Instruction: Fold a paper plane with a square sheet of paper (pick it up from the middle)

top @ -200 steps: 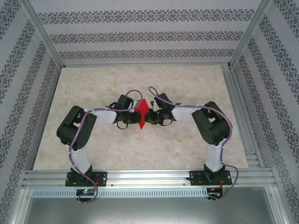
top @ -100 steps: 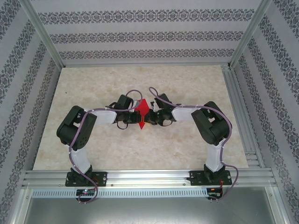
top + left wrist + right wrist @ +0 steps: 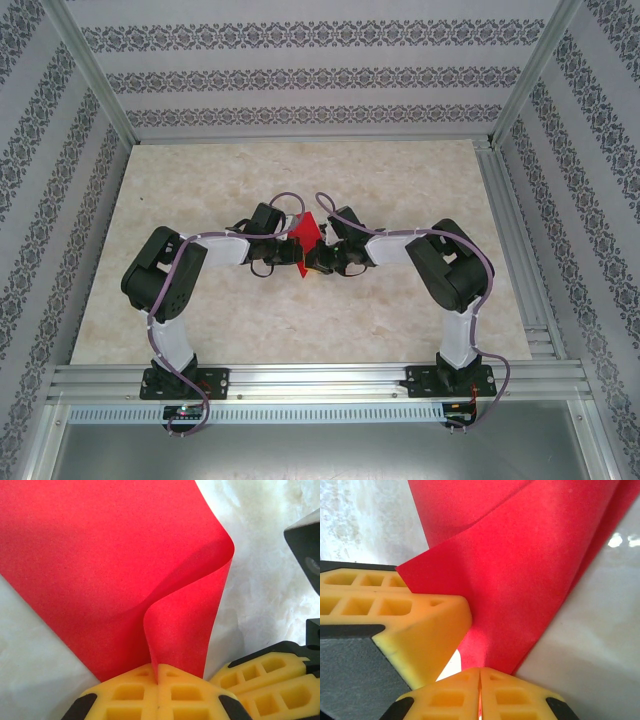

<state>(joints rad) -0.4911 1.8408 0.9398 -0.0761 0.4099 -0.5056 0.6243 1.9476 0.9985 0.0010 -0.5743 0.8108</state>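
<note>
**A:** 2 pairs of fingers, and both look clamped. On what?

**B:** On the same thing. The left fingers (image 3: pixel 157 680) are pressed pad to pad with no gap, and the square sheet of paper (image 3: pixel 110 555) rises straight out of the seam between them. The right fingers (image 3: pixel 480 690) are closed the same way, nipping another bit of the red sheet at their tips.

**A:** How close are the 2 grips?

**B:** Just beside each other. In the left wrist view, the right fingers' yellow pads sit at the lower right, next to the pinch. From above, the 2 arms meet nose to nose.

**A:** So where is the paper itself?

**B:** Over the middle of the bench (image 3: pixel 400 180), standing up between the 2 arms as a tilted red diamond (image 3: pixel 308 235). Whether its lowest corner touches the bench I cannot tell.

**A:** Why hold it like that?

**B:** My reading is that thin paper goes limp from 1 pinch, so a second grip nearby gives control over where it bends. Above the left fingers it already curls over in a soft roll, with no sharp crease.

**A:** Then the plane is a long way off?

**B:** I judge so. No pressed fold shows anywhere, only that loose curve, so this looks like the setup for a first fold.
</note>
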